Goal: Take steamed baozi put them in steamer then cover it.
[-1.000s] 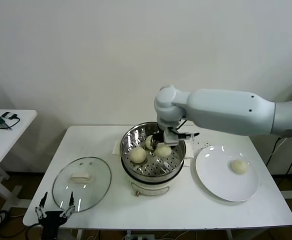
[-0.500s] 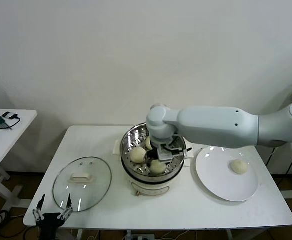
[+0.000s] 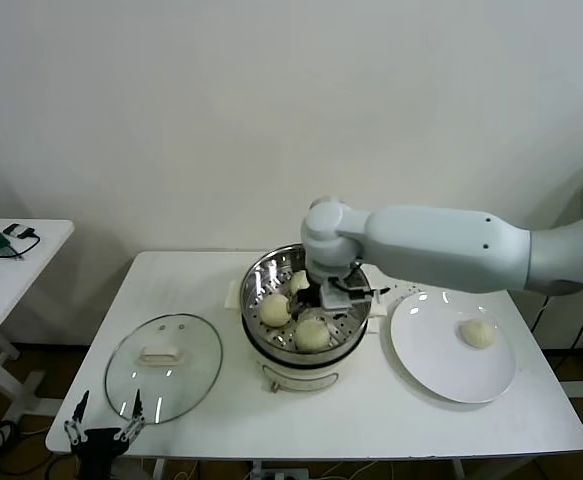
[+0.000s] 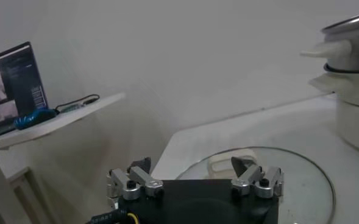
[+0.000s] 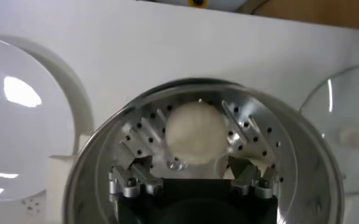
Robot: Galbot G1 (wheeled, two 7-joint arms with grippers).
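The steamer (image 3: pixel 305 322) stands upright at the middle of the white table (image 3: pixel 201 290), its round mouth facing up. Three steamed baozi lie on its perforated floor: one at the left (image 3: pixel 275 310), one at the near side (image 3: pixel 312 334), one at the far side (image 3: pixel 298 281) partly hidden by the arm. A fourth baozi (image 3: pixel 478 333) sits on the white plate (image 3: pixel 441 370) to the right, just beside the steamer.

The right gripper (image 5: pixel 191 180) hangs over the steamer's centre, jaws spread wide and holding nothing, with the near baozi (image 5: pixel 195 131) lying free between and beyond its fingertips.

The cover (image 3: pixel 163 367) lies flat on the near-left of the table, handle up, its long axis running left to right, with bare table between it and the steamer.

The left gripper (image 4: pixel 195 181) waits at the table's near-left edge, just beside the cover's rim, jaws spread and empty.

A side table (image 3: pixel 11 262) stands to the far left.
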